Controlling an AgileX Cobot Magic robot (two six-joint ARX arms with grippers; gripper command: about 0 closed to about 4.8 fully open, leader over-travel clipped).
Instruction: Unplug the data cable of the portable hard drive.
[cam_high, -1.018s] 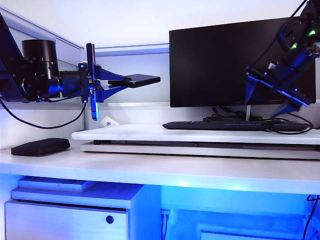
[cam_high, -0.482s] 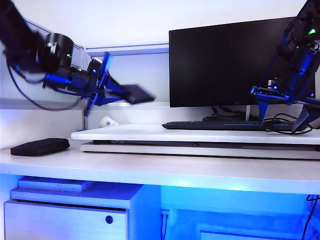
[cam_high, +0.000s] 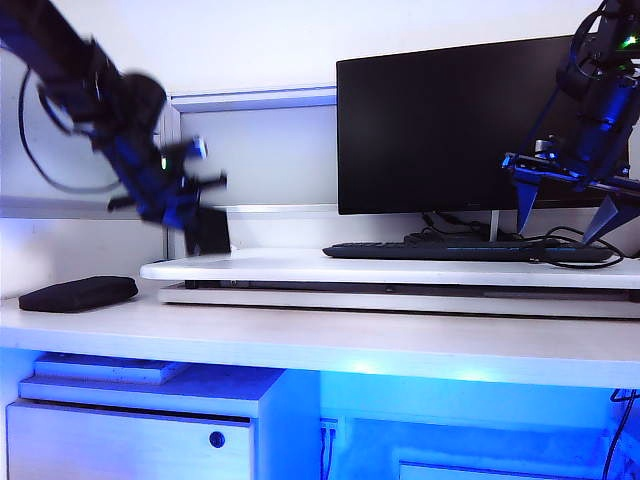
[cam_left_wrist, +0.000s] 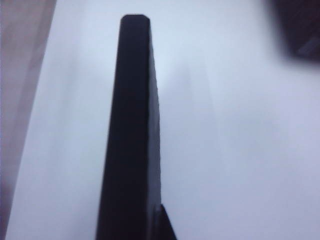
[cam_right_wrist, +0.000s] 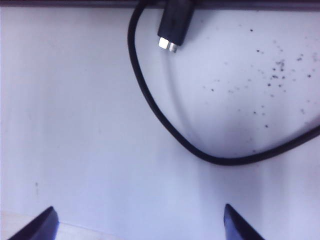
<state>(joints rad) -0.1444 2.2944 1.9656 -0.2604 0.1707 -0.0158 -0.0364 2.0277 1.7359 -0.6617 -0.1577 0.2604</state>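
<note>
My left gripper (cam_high: 192, 205) is shut on the portable hard drive (cam_high: 208, 232), a thin black slab hanging end-down just over the left end of the raised white board (cam_high: 300, 268); the exterior view blurs it. In the left wrist view the drive (cam_left_wrist: 131, 135) shows edge-on, with one finger (cam_left_wrist: 163, 226) against its side. No cord shows at the drive. The data cable (cam_right_wrist: 165, 122) lies curled on the white surface, its silvery plug (cam_right_wrist: 168, 44) bare. My right gripper (cam_high: 563, 222) hangs above it at the right, pointing down, open and empty (cam_right_wrist: 140, 227).
A black monitor (cam_high: 470, 120) stands behind a long black keyboard (cam_high: 440, 250) on the raised board. A soft black pouch (cam_high: 78, 293) lies on the lower desk at the left. A grey partition (cam_high: 270, 150) runs behind, and a drawer (cam_high: 130, 440) sits below.
The left arm has swung the drive from level to end-down, lower and closer to the board's left end. The right gripper has turned a little, pointing down at a slant, staying wide open.
</note>
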